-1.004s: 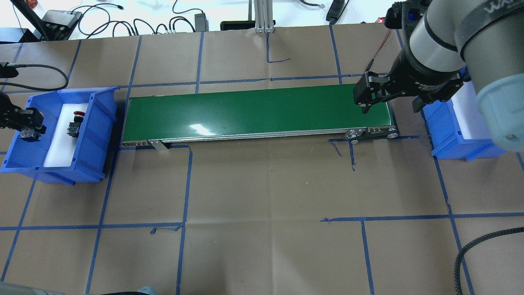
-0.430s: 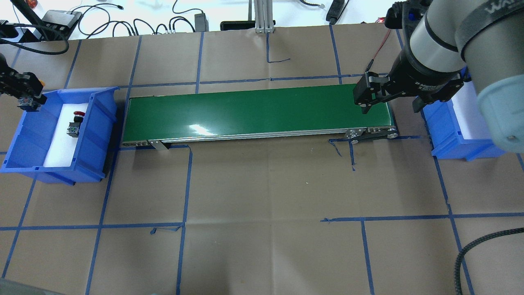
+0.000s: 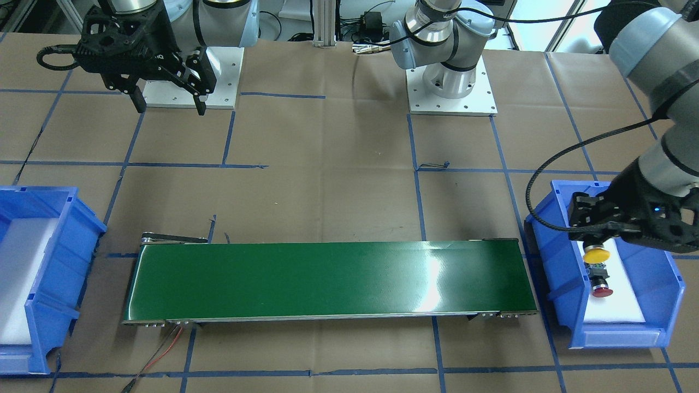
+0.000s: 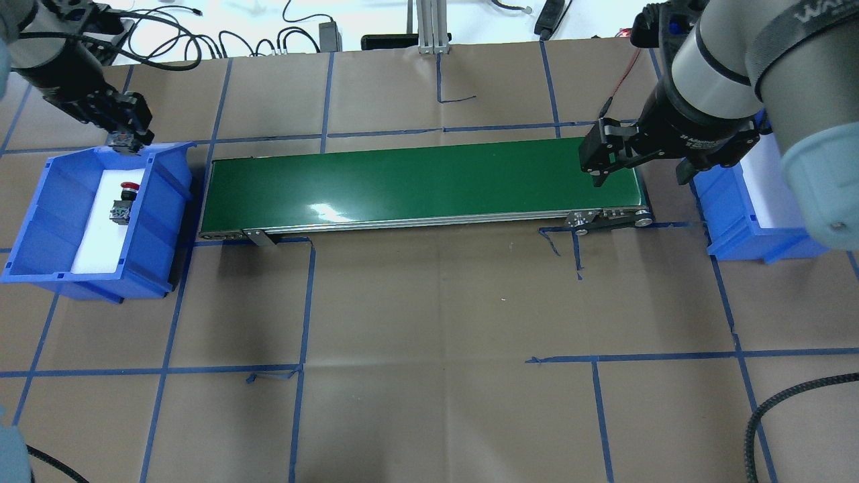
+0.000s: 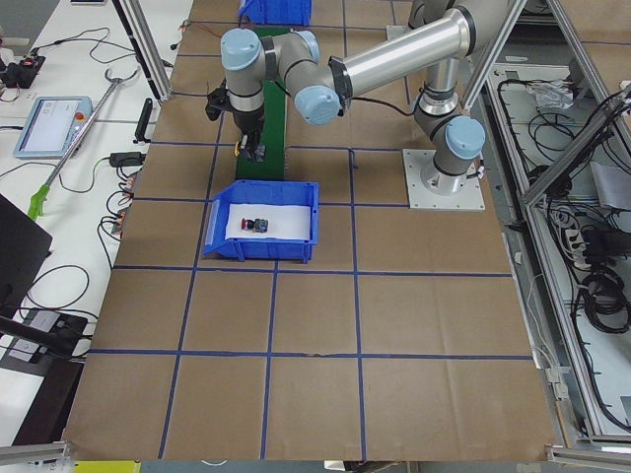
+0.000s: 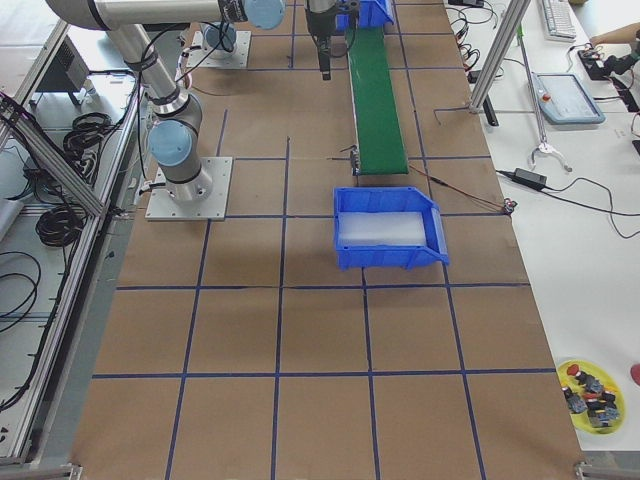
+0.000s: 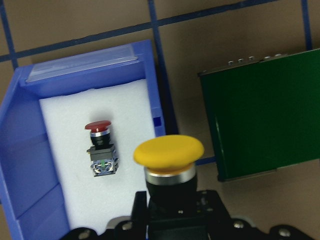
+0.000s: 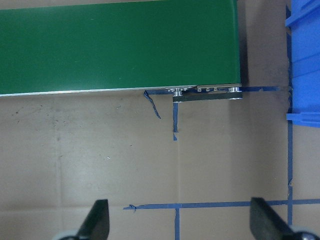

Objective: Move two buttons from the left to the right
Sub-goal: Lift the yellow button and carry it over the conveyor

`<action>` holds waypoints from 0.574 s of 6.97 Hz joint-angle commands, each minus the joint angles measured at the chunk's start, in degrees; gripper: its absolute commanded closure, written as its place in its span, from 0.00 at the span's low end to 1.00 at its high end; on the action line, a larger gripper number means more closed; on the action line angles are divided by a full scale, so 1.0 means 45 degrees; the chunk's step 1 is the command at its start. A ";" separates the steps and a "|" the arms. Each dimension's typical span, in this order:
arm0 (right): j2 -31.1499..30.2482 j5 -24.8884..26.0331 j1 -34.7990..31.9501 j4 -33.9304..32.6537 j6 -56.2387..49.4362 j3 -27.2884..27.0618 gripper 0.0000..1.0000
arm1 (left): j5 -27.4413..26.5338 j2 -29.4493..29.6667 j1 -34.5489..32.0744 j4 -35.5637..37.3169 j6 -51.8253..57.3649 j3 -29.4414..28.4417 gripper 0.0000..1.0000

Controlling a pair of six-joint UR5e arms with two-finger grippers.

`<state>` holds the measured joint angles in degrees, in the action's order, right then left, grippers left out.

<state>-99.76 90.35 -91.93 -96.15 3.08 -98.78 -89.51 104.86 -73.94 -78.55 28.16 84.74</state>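
My left gripper [image 4: 125, 139] is shut on the yellow button [image 3: 596, 255] and holds it in the air over the far right corner of the left blue bin [image 4: 40, 221]. The left wrist view shows the yellow cap [image 7: 169, 152] sticking out ahead of the jaws. The red button [image 4: 126, 191] lies on its side on the white foam in that bin; it also shows in the left wrist view [image 7: 100, 145] and the front view [image 3: 602, 289]. My right gripper [image 4: 599, 157] is open and empty, hovering above the bare table beside the right end of the green conveyor [image 4: 416, 181].
The right blue bin [image 4: 731, 215] with white foam stands past the conveyor's right end, partly under my right arm. The conveyor lies between the two bins. Cables lie along the table's far edge. A yellow dish [image 6: 590, 390] of spare buttons sits on a side table.
My left gripper, with the yellow button in it, has moved from over the bin's left side toward the table's far side and then right, toward the conveyor. The right arm has not moved.
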 commanded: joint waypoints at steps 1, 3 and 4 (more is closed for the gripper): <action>0.0000 0.0000 0.0000 0.0000 0.0000 -0.0003 0.00 | -0.0070 0.0620 -0.2075 0.0072 -0.2671 0.0036 0.94; 0.0000 0.0000 0.0000 0.0000 0.0000 -0.0003 0.00 | -0.0129 0.1344 -0.2747 0.1530 -0.3230 0.0619 0.94; 0.0000 0.0000 0.0000 0.0000 0.0000 -0.0003 0.00 | -0.0129 0.1502 -0.2748 0.1808 -0.3114 0.0951 0.94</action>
<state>-99.75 90.35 -91.93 -96.15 3.08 -98.79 -90.05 110.41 -85.73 -72.64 14.24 87.36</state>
